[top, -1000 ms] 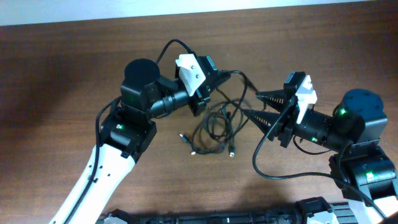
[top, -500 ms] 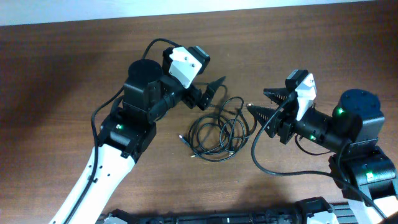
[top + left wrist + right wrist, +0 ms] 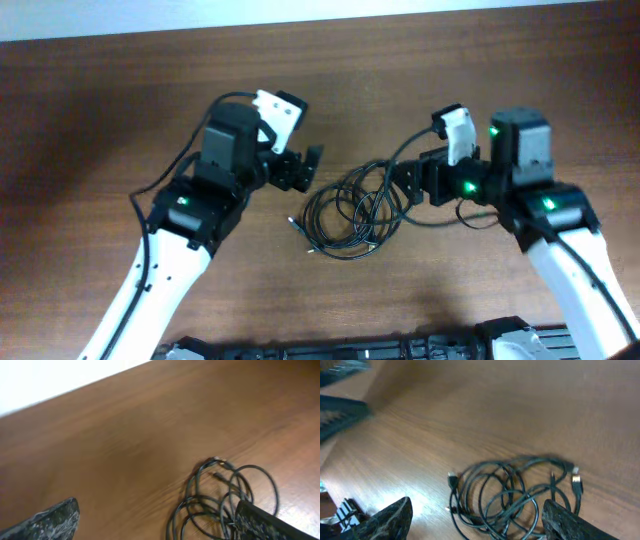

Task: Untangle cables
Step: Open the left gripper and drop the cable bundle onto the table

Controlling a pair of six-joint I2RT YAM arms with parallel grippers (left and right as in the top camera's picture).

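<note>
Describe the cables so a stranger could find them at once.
On the wooden table, look between the left gripper and right gripper. There lie the cables: thin black cords in overlapping loops with small plugs, thinner than the arm wires and lying flat.

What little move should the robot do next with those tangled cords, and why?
Probably lower the right gripper onto the near edge of the cables and pinch one loop. It hovers closest, open and empty like the left gripper, and the cables lie tangled on the table.
</note>
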